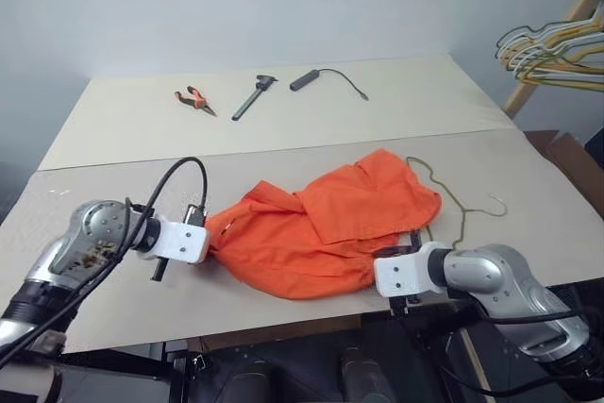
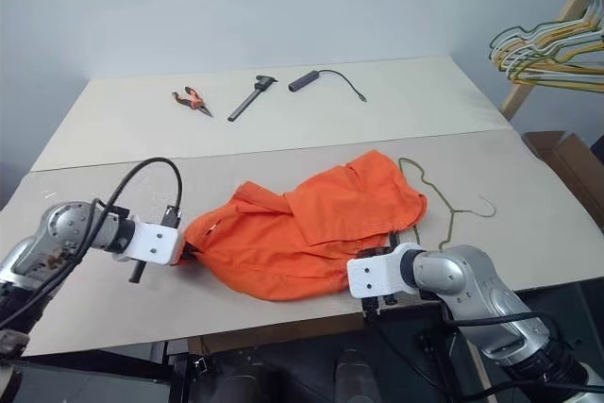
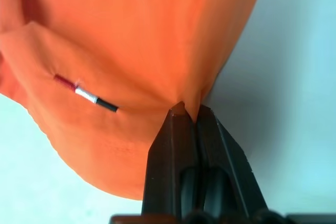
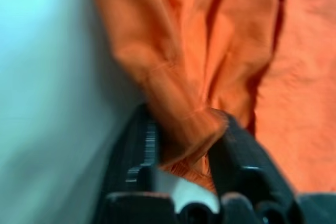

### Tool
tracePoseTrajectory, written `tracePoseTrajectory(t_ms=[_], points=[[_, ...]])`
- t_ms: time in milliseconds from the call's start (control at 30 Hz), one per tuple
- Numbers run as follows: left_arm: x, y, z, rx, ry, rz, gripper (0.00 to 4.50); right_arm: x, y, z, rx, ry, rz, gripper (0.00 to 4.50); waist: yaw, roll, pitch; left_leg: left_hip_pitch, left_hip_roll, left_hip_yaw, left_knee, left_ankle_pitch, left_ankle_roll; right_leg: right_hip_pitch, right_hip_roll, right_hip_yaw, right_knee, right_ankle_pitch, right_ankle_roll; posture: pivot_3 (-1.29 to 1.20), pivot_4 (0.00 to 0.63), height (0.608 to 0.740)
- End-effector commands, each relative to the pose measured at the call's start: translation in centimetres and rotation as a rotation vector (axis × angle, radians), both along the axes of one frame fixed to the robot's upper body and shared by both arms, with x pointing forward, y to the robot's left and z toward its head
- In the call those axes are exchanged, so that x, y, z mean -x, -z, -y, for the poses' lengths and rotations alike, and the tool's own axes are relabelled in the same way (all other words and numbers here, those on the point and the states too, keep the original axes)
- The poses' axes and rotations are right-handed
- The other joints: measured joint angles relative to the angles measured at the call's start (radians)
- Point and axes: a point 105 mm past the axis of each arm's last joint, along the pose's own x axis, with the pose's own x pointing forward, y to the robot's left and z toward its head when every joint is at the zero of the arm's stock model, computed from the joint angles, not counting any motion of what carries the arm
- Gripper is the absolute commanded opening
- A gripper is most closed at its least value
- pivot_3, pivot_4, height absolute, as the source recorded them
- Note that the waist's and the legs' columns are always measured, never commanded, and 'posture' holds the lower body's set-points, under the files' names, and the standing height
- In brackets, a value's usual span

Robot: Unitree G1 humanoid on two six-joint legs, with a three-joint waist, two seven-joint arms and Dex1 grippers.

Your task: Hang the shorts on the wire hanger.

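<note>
Shorts gripped at one end, hanger not yet threaded

Shorts [image 1: 321,228] lie crumpled on the desk [image 1: 113,120], their far edge lying over one side of the wire hanger [image 1: 460,207]. Nothing hangs yet: lifting, spreading and threading all remain. The left end effector [image 3: 188,113] is clamped on a thin fold at one end. The right end effector [image 4: 181,140] is closing on a thick bunched edge, its fingers still apart. Head views hide the left pinch, while the left wrist view shows it.

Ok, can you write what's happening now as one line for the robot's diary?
left pincer: shut on bright orange fabric shorts | right pincer: closing on shorts' other edge | thin olive-grey wire hanger: flat on table, partly under shorts
</note>
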Motion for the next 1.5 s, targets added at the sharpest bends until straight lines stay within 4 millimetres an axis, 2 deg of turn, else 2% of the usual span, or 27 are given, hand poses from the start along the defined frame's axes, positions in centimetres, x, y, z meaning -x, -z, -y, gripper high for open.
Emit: tracePoseTrajectory(t_ms=[33,133,233,300,333,433,467,533,600,667,733,767,800,867,933,1000,1033,1100,1133,1167,1233,1300,1333,1367,1433,1467,1500], points=[[1.1,-1.8,-0.4,0.033,-0.011,-0.003,0.0,-1.1,-2.4,0.9,-0.014,-0.012,0.08,0.09,0.0,0.0,0.0,0.0,0.0,0.0,0.0,0.0,0.0,0.0,0.0,0.0,0.0,0.0,0.0,-0.12,0.1,0.74],[2.7,-2.6,0.2,0.117,-0.013,-0.069,0.0,-2.0,-3.6,1.6,-0.031,-0.042,0.102,0.04,0.0,-0.001,0.0,0.0,0.001,0.0,0.0,0.0,0.0,0.0,0.0,0.0,0.0,0.0,0.0,-0.11,0.09,0.74],[3.9,-3.3,0.9,0.183,-0.01,-0.12,0.0,-2.0,-4.5,2.0,-0.048,-0.126,0.077,0.04,0.002,-0.001,0.0,0.0,0.001,0.001,0.0,0.0,0.0,0.0,0.0,0.0,0.0,0.0,0.0,-0.1,0.084,0.74],[4.0,-4.1,1.7,0.259,-0.021,-0.114,0.0,-2.4,-5.5,2.5,-0.061,-0.146,0.048,0.04,0.003,-0.001,0.0,0.0,0.001,0.001,0.0,0.0,0.0,0.0,0.0,0.0,-0.001,0.0,0.0,-0.1,0.076,0.74],[3.2,-5.0,2.3,0.335,-0.052,-0.085,0.0,-3.5,-6.4,2.6,-0.084,-0.13,0.077,0.04,0.003,-0.001,0.0,0.0,0.001,0.001,0.0,0.0,0.0,0.0,0.0,0.0,-0.001,0.0,0.0,-0.1,0.068,0.74],[-0.6,-9.1,3.8,0.565,-0.141,0.087,0.0,-8.6,-10.5,2.4,-0.17,-0.017,0.28,0.04,0.003,-0.001,0.0,0.003,0.001,0.001,0.001,0.0,0.0,0.004,0.0,0.0,-0.001,0.002,0.0,-0.1,0.051,0.74],[-2.4,-11.2,4.1,0.659,-0.191,0.167,0.0,-10.8,-12.5,2.3,-0.2,0.033,0.387,0.04,0.002,-0.002,-0.001,0.003,0.001,0.001,0.001,0.001,-0.001,0.004,0.001,0.0,-0.003,0.005,0.0,-0.09,0.039,0.74],[-6.8,-16.4,4.3,0.862,-0.334,0.378,0.0,-15.0,-17.8,2.0,-0.287,0.171,0.64,0.04,0.002,-0.003,-0.003,0.005,0.0,0.0,0.002,0.003,-0.005,0.005,0.001,0.0,-0.003,0.009,-0.001,-0.09,0.027,0.74],[-10.3,-21.1,3.9,1.016,-0.472,0.587,0.0,-17.5,-22.7,1.7,-0.401,0.288,0.863,0.04,-0.002,-0.006,-0.01,0.002,-0.004,-0.003,0.001,0.006,-0.008,0.003,0.001,0.0,-0.005,0.013,-0.002,-0.08,0.009,0.74],[-12.3,-24.4,3.3,1.119,-0.581,0.748,0.0,-18.2,-26.0,1.3,-0.489,0.32,1.03,0.04,-0.013,-0.01,-0.029,-0.01,-0.006,-0.003,-0.001,0.013,-0.02,-0.013,0.0,0.001,-0.003,0.013,-0.002,-0.08,0.006,0.74],[-13.3,-30.1,2.0,1.317,-0.705,1.03,0.0,-17.1,-31.6,1.0,-0.696,0.363,1.33,0.04,-0.023,-0.01,-0.045,-0.02,-0.006,-0.003,-0.004,0.014,-0.022,-0.025,-0.001,0.001,0.002,0.013,-0.003,-0.08,0.0,0.74],[-13.0,-31.9,1.8,1.369,-0.716,1.142,0.0,-16.3,-33.2,0.9,-0.781,0.361,1.423,0.04,-0.028,-0.011,-0.046,-0.025,-0.007,-0.003,-0.005,0.014,-0.021,-0.032,-0.002,0.0,0.002,0.013,-0.003,-0.08,0.0,0.74],[-12.5,-33.1,1.8,1.382,-0.701,1.266,0.0,-15.5,-34.3,0.8,-0.846,0.347,1.497,0.04,-0.033,-0.012,-0.047,-0.029,-0.009,-0.003,-0.007,0.014,-0.021,-0.037,-0.004,0.001,0.002,0.013,-0.003,-0.08,0.0,0.74],[-11.9,-33.8,2.1,1.381,-0.653,1.38,0.0,-14.7,-34.9,0.7,-0.887,0.321,1.587,0.04,-0.05,-0.012,-0.054,-0.037,-0.011,-0.003,-0.01,0.013,-0.02,-0.048,-0.007,0.002,0.001,0.013,-0.003,-0.09,0.0,0.74],[-11.6,-33.7,2.5,1.406,-0.62,1.433,0.0,-14.3,-34.1,0.6,-0.898,0.273,1.632,0.04,-0.06,-0.012,-0.062,-0.036,-0.012,-0.003,-0.016,0.012,-0.019,-0.049,-0.007,0.002,0.0,0.013,-0.003,-0.09,0.0,0.74],[-11.5,-32.2,3.6,1.361,-0.53,1.426,0.0,-15.4,-31.6,0.6,-0.883,0.26,1.515,0.04,-0.072,-0.013,-0.066,-0.036,-0.012,-0.003,-0.019,0.012,-0.018,-0.049,-0.007,0.002,-0.002,0.013,-0.003,-0.1,0.0,0.74],[-11.6,-30.6,4.3,1.318,-0.483,1.392,0.0,-16.0,-29.8,0.8,-0.838,0.249,1.464,0.04,-0.077,-0.013,-0.069,-0.036,-0.012,-0.003,-0.019,0.012,-0.018,-0.048,-0.007,0.002,-0.003,0.013,-0.002,-0.1,0.0,0.74],[-11.5,-25.7,5.7,1.233,-0.393,1.239,0.0,-16.8,-24.3,0.7,-0.705,0.159,1.306,0.04,-0.09,-0.011,-0.081,-0.035,-0.012,-0.004,-0.019,0.011,-0.016,-0.045,-0.007,0.002,-0.004,0.013,-0.002,-0.11,0.013,0.74],[-10.9,-22.6,6.2,1.177,-0.351,1.127,0.0,-16.9,-20.7,0.6,-0.656,0.11,1.16,0.04,-0.099,-0.01,-0.084,-0.033,-0.011,-0.004,-0.018,0.011,-0.015,-0.043,-0.007,0.002,-0.003,0.013,-0.002,-0.12,0.026,0.74],[-10.2,-20.7,6.6,1.145,-0.325,1.048,0.0,-16.8,-18.6,0.6,-0.633,0.077,1.065,0.04,-0.108,-0.01,-0.084,-0.028,-0.011,-0.004,-0.018,0.01,-0.014,-0.036,-0.007,0.003,-0.005,0.013,-0.001,-0.12,0.031,0.74],[-8.4,-16.5,6.8,1.036,-0.286,0.888,0.0,-15.4,-13.4,0.5,-0.53,-0.044,0.869,0.04,-0.132,-0.006,-0.082,-0.02,-0.011,-0.003,-0.015,0.007,-0.009,-0.024,-0.007,0.006,-0.008,0.009,0.006,-0.13,0.048,0.74],[-6.4,-13.0,6.6,0.947,-0.283,0.717,0.0,-13.4,-8.7,0.7,-0.435,-0.159,0.685,0.04,-0.153,-0.004,-0.08,-0.025,-0.011,-0.003,-0.009,0.007,-0.008,-0.025,-0.006,0.008,-0.011,0.008,0.006,-0.13,0.055,0.74],[-5.7,-12.1,6.5,0.922,-0.296,0.647,0.0,-12.7,-7.7,0.8,-0.419,-0.186,0.641,0.04,-0.163,-0.003,-0.079,-0.027,-0.011,-0.003,-0.005,0.006,-0.007,-0.026,-0.005,0.008,-0.009,0.008,0.006,-0.13,0.064,0.74],[-4.3,-10.4,6.1,0.864,-0.297,0.542,0.0,-11.5,-5.7,1.0,-0.384,-0.23,0.561,0.04,-0.169,-0.003,-0.079,-0.027,-0.011,-0.003,-0.004,0.006,-0.007,-0.027,-0.006,0.009,-0.005,0.008,0.006,-0.13,0.071,0.74],[-1.4,-7.8,5.4,0.746,-0.283,0.352,0.0,-9.8,-3.1,1.5,-0.342,-0.264,0.453,0.04,-0.19,-0.001,-0.077,-0.024,-0.011,-0.001,-0.002,0.001,0.002,-0.026,-0.005,0.014,-0.003,0.008,0.007,-0.13,0.076,0.74],[0.0,-6.9,4.9,0.694,-0.293,0.256,0.0,-9.2,-2.1,1.7,-0.319,-0.275,0.405,0.04,-0.194,0.0,-0.072,-0.018,-0.01,-0.001,-0.002,0.0,0.002,-0.021,-0.004,0.015,-0.001,0.008,0.007,-0.14,0.084,0.74],[1.2,-6.3,4.4,0.641,-0.308,0.173,0.0,-8.8,-1.6,1.9,-0.298,-0.28,0.383,0.04,-0.194,0.0,-0.061,-0.004,-0.009,-0.001,-0.004,-0.001,0.003,-0.007,-0.002,0.016,-0.002,0.007,0.007,-0.14,0.089,0.74]])
